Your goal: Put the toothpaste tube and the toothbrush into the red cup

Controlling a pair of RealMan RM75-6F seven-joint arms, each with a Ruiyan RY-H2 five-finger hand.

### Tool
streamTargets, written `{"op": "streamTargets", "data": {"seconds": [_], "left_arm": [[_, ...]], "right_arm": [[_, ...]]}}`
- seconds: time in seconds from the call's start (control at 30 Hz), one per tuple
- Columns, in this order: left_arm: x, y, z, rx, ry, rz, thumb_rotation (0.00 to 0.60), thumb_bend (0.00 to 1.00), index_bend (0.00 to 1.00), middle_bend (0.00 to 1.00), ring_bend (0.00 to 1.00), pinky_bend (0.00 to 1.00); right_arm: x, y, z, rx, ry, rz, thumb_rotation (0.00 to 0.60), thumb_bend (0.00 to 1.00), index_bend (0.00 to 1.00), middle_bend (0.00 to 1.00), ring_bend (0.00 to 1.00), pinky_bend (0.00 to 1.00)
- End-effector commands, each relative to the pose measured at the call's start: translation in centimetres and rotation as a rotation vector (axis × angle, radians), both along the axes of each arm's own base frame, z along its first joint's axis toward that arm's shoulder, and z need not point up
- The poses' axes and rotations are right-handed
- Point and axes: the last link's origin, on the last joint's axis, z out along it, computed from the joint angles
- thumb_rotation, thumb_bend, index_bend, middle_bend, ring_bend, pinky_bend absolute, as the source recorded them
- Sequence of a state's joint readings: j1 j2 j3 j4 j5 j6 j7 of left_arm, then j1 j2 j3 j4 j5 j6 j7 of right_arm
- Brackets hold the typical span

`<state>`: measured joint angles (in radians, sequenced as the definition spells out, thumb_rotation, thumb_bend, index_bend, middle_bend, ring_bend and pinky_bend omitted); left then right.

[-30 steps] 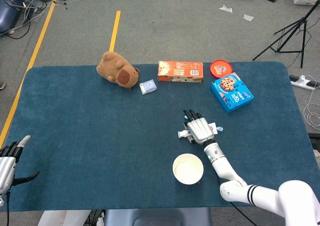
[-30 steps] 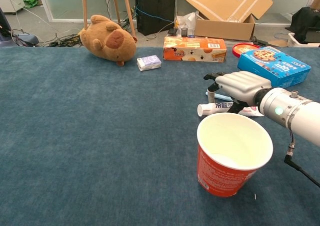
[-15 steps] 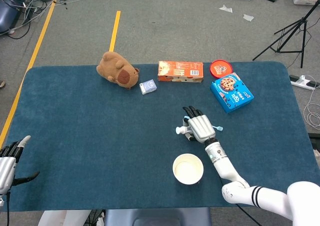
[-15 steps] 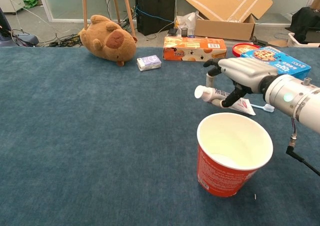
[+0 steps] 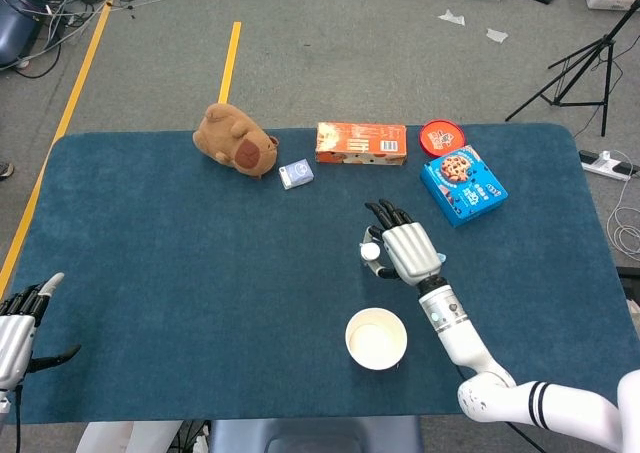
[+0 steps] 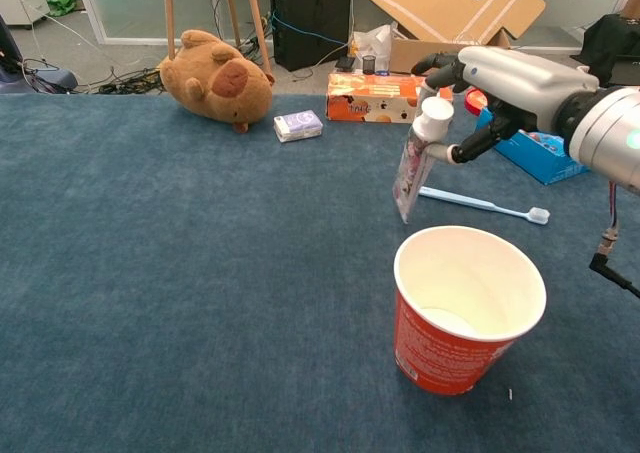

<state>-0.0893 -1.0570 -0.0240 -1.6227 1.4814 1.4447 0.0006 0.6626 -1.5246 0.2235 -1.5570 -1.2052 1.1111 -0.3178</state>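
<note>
- Now I am holding the toothpaste tube [image 6: 413, 163] clear of the table [image 6: 180, 273]; a second ago it was lying flat under my right robot hand [image 6: 500, 78], and it has since swung to hang cap-up, crimped end down.
- The right robot hand is clamped on the tube just below the cap, in the upper right of the chest view.
- That means the pick is done, and I am judging the drop into the red cup [image 6: 466, 308] as the step in hand.
- The tube's lower end is hanging behind and slightly left of the cup's far rim, not yet over the opening.
- The toothbrush [image 6: 482, 204] is lying uncovered on the table between the cup and the blue cookie box [image 6: 535, 153].
- My left robot hand [image 5: 18, 323] is resting at the lower left edge of the head view, fingers apart, holding nothing.
- Open cloth is surrounding the cup on every side; the orange box [image 6: 385, 97] is sitting well behind.
</note>
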Motion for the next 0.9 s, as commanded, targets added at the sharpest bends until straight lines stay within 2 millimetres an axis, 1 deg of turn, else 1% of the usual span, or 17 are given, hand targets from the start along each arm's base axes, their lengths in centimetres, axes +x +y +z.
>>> {"op": "streamTargets", "data": {"seconds": [0.03,0.4,0.6,0.77,0.9], "left_arm": [[0.0,0.0,0.0,-0.001,0.0,0.0,0.6,0.0,0.04,0.17,0.16,0.2],[-0.1,0.1,-0.1,-0.003,0.003,0.005,0.6,0.0,0.04,0.17,0.16,0.2],[-0.1,0.1,-0.1,-0.004,0.004,0.007,0.6,0.0,0.04,0.17,0.16,0.2],[-0.1,0.1,-0.3,-0.007,0.01,0.008,0.6,0.0,0.04,0.17,0.16,0.2],[0.0,0.0,-0.3,-0.008,0.013,0.003,0.6,0.0,0.04,0.17,0.16,0.2]], "right_arm": [[0.3,0.4,0.9,-0.005,-0.034,0.007,0.6,0.25,0.67,0.13,0.0,0.19],[1.8,1.8,2.8,0.018,-0.146,0.026,0.6,0.25,0.67,0.13,0.0,0.19],[3.3,3.2,4.6,0.037,-0.215,0.055,0.6,0.25,0.67,0.13,0.0,0.19],[4.7,4.9,6.4,0.044,-0.258,0.092,0.6,0.25,0.67,0.14,0.0,0.19],[5.4,6.2,7.7,0.079,-0.281,0.095,0.6,0.25,0.67,0.14,0.0,0.19]]}}
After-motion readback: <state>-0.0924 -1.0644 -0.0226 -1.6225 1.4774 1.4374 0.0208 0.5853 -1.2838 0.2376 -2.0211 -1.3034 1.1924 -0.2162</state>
